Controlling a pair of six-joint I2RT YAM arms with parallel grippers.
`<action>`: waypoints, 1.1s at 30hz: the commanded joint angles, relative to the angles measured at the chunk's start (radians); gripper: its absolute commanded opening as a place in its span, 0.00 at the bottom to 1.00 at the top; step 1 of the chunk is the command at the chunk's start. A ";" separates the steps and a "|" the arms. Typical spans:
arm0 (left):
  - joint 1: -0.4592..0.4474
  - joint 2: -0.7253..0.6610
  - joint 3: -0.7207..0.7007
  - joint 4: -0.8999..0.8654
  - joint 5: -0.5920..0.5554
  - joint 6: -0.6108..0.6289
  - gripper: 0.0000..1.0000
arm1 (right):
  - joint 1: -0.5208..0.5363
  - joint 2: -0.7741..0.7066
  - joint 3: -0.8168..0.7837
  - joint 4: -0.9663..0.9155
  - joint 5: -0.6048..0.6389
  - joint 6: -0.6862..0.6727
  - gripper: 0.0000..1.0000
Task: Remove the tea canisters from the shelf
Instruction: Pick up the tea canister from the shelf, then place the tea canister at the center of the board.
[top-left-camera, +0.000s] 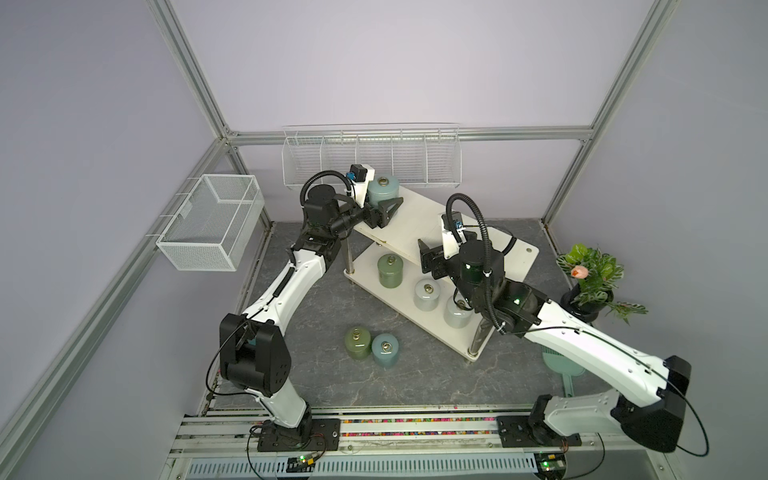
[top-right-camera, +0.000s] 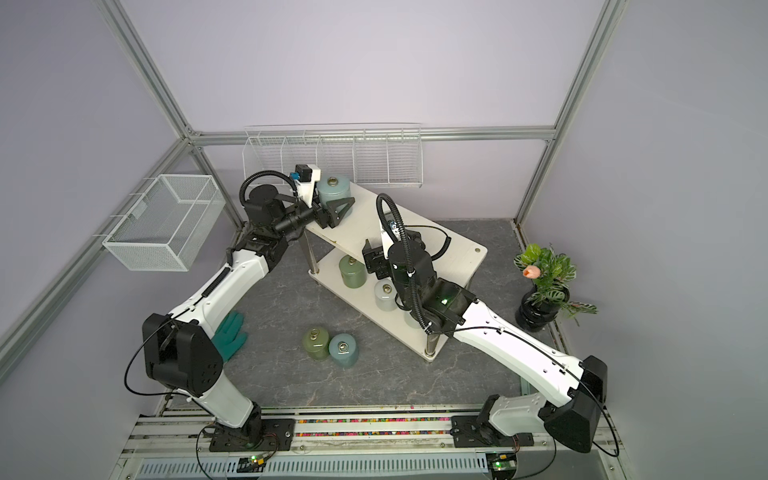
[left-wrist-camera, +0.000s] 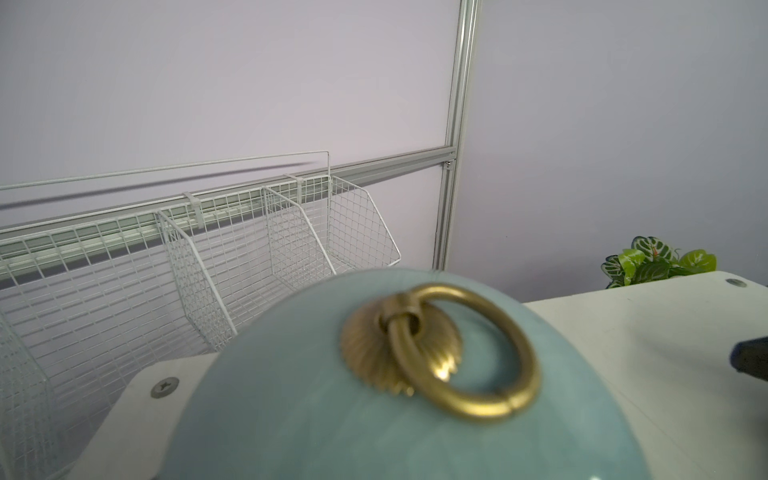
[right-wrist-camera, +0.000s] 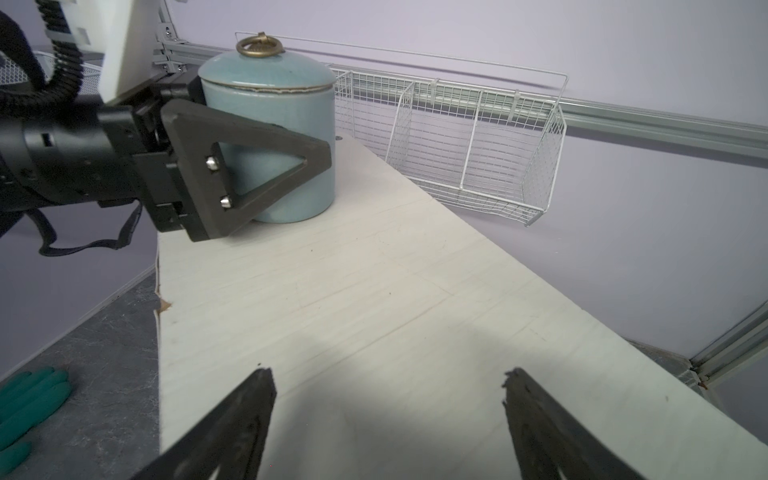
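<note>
The left tool (top-left-camera: 384, 195) pinches the glossy blue canister (right-wrist-camera: 291, 112), brass-ringed and dome-lidded, between black triangular fingers (right-wrist-camera: 249, 166) on the cream shelf's (right-wrist-camera: 374, 291) top board. The right tool (right-wrist-camera: 388, 382) gapes over that board. Three canisters (top-left-camera: 427, 295) stand on the lower tier.

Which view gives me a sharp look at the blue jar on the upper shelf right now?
Right wrist view: blue jar crisp; only the right pincer tips are blurred, with a dark shadow on the shelf between them. Left wrist view: too close, its ring soft, wire basket behind sharper. In both top views: small, partly hidden by the left pincer.
</note>
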 joint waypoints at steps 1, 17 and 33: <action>-0.007 -0.064 -0.006 0.008 -0.008 0.026 0.76 | -0.008 0.003 -0.015 0.022 0.007 0.008 0.89; -0.008 -0.230 -0.073 -0.043 -0.085 0.092 0.76 | -0.007 0.006 -0.040 0.053 0.017 -0.001 0.89; -0.007 -0.457 -0.222 -0.133 -0.241 0.146 0.76 | -0.008 0.016 -0.048 0.061 -0.002 -0.008 0.89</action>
